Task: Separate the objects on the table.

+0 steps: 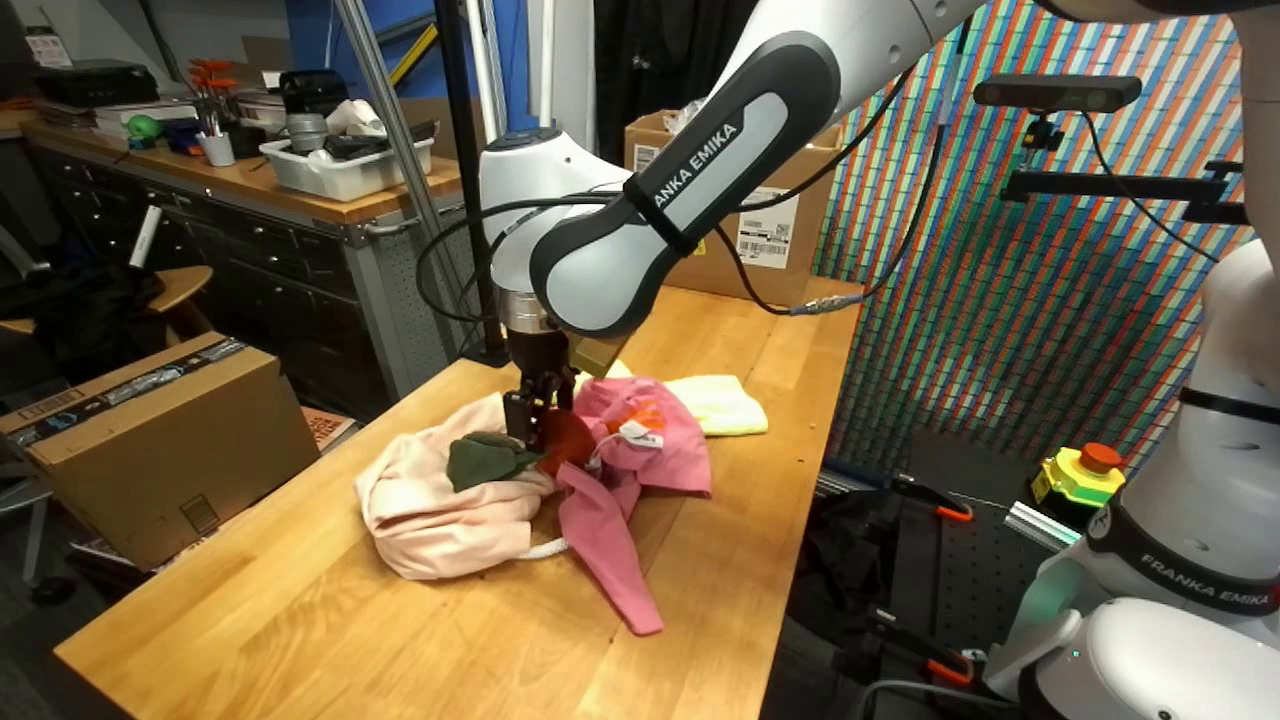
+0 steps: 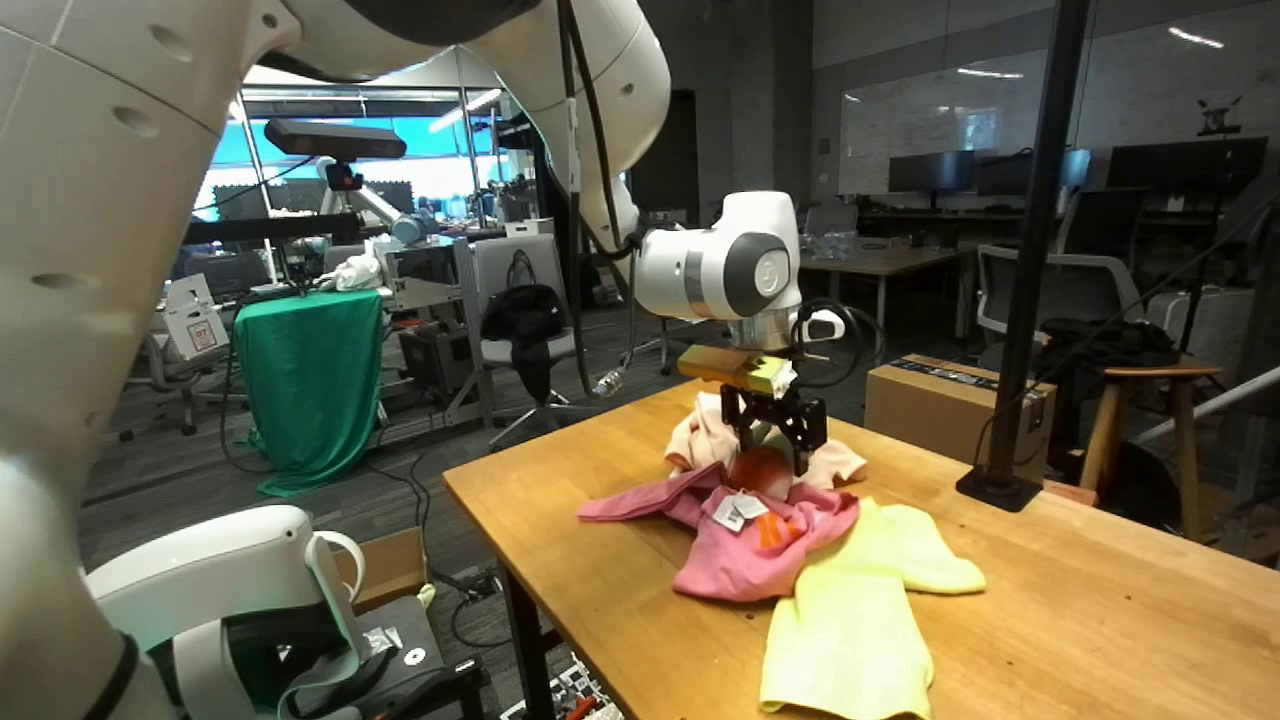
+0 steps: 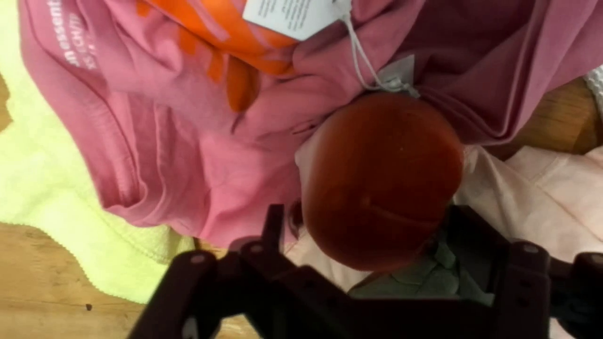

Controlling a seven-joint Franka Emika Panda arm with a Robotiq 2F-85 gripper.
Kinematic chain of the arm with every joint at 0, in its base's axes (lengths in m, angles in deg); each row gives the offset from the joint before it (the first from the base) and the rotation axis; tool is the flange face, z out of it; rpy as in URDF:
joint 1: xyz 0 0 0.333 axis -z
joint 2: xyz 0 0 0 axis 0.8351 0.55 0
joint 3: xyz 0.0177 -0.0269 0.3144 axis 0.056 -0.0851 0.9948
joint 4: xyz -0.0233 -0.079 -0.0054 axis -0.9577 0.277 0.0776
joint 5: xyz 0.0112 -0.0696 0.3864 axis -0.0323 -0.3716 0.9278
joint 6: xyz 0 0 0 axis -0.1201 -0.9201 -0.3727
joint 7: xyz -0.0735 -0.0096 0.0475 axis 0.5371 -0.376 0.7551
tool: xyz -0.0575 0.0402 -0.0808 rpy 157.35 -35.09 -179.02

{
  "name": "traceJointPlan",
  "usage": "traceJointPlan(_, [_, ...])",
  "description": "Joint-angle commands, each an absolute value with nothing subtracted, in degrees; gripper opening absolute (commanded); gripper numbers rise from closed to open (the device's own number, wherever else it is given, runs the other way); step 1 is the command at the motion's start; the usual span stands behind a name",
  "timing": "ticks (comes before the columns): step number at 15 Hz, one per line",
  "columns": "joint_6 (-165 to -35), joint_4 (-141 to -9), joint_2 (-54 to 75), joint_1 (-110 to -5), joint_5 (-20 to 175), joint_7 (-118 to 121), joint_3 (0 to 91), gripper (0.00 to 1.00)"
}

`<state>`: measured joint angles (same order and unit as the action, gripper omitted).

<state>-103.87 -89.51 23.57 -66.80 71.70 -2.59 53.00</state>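
On the wooden table [image 1: 300, 620] lies a heap of soft objects. A pink cloth [image 2: 750, 560] with white tags overlaps the yellow-green cloth [image 2: 850, 640]. Beside it is the bunched cream-beige cloth [image 1: 440, 520], and a short piece of white cord [image 1: 545, 549] shows at its edge. A round red-brown soft thing [image 3: 381, 179] with a green leafy part [image 1: 488, 460] rests between the pink and cream cloths. My gripper [image 3: 366, 207] points down over it, open, with the fingers either side. The left finger [image 3: 273, 223] stands apart from it; whether the right one touches is unclear.
A cardboard box [image 1: 770, 230] stands at the table's far end. A black pole [image 2: 1010, 300] rises at the table's edge near the yellow-green cloth. On the floor side sits another cardboard box [image 1: 170, 450]. A cable [image 1: 880, 290] hangs from the arm.
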Motion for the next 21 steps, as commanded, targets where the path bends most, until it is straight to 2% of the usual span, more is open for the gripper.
traceJointPlan(1, [-102.13, -88.28, 23.78, -67.95, 72.20, -4.85, 52.39, 0.58])
traceJointPlan(2, [-101.91, -88.36, 23.71, -68.10, 72.15, -5.24, 52.36, 0.48])
traceJointPlan(7, [-101.33, -89.32, 22.77, -69.14, 71.60, -7.93, 52.02, 0.12])
traceJointPlan(9, [-100.91, -89.87, 22.07, -69.69, 71.35, -9.31, 51.87, 0.04])
traceJointPlan(11, [-101.16, -90.83, 20.84, -70.70, 70.28, -11.49, 51.28, 0.02])
traceJointPlan(12, [-101.43, -91.21, 20.20, -71.23, 69.46, -12.49, 50.86, 0.04])
traceJointPlan(21, [-104.81, -94.47, 8.61, -74.78, 57.54, -27.61, 47.26, 0.03])
